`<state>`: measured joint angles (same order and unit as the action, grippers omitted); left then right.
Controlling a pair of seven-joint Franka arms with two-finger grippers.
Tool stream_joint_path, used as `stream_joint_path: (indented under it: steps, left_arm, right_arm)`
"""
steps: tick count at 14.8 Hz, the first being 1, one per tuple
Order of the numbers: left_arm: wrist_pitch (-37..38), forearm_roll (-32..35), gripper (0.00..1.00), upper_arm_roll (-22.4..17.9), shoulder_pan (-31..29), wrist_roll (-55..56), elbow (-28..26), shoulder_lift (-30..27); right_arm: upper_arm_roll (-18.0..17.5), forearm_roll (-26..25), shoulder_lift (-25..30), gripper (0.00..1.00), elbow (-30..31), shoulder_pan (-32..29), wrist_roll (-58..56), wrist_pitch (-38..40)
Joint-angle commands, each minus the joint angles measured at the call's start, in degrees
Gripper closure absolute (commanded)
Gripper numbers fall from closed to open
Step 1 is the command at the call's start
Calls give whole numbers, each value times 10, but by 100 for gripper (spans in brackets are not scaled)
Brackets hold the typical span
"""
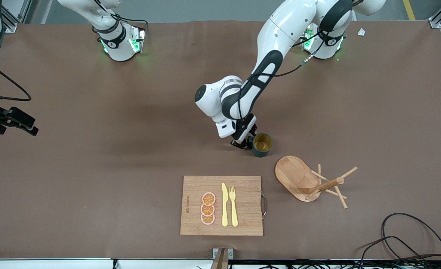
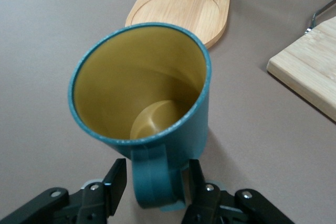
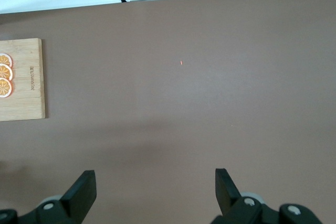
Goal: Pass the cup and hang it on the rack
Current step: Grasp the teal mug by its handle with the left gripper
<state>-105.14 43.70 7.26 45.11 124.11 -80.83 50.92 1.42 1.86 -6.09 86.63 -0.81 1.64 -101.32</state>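
The dark teal cup (image 1: 261,145) stands upright on the table, its yellowish inside showing in the left wrist view (image 2: 136,85). My left gripper (image 1: 247,144) is low beside it. Its fingers (image 2: 116,179) are open on either side of the cup's handle (image 2: 155,182), with a gap showing on one side. The wooden rack (image 1: 297,177) stands nearer the front camera than the cup, toward the left arm's end; its oval base (image 2: 184,3) lies flat. My right gripper (image 1: 18,123) waits open and empty over bare table at the right arm's end (image 3: 155,182).
A bamboo cutting board (image 1: 243,186) with a metal handle lies near the front edge and carries three orange slices (image 1: 207,208), a yellow knife (image 1: 224,204) and a fork (image 1: 233,205). Black cables (image 1: 403,239) lie at the front corner at the left arm's end.
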Motion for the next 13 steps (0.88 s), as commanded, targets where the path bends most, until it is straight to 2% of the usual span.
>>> stream_joint_path:
  steps: [1, 3, 4, 6, 7, 11, 13]
  left_arm:
    - [20, 6, 53, -4, 9, 10, 6, -8]
    - [20, 4, 57, -4, 11, 10, 6, -13]
    - [20, 3, 65, -3, 11, 10, 6, -13]
    - [21, 2, 90, -3, 10, 9, 6, -13]
    - [20, 3, 98, -3, 9, 5, 6, -18]
    - [20, -7, 100, 1, -7, -48, 10, -53]
    - [20, -57, 100, -1, -25, -103, 14, -89]
  right_arm:
    - [-6, -6, 6, 0, -1, -8, -2, 5]
    - [-6, -7, 6, 0, -9, -9, -3, 7]
    - [-6, -9, 6, 0, -9, -9, -2, 8]
    - [-6, -10, 6, 0, -14, -8, -1, 21]
    - [-5, -9, 6, 0, -17, -9, -2, 24]
    - [-5, -9, 6, 0, -17, -11, -1, 24]
    - [-5, -9, 6, 0, -17, -11, -1, 24]
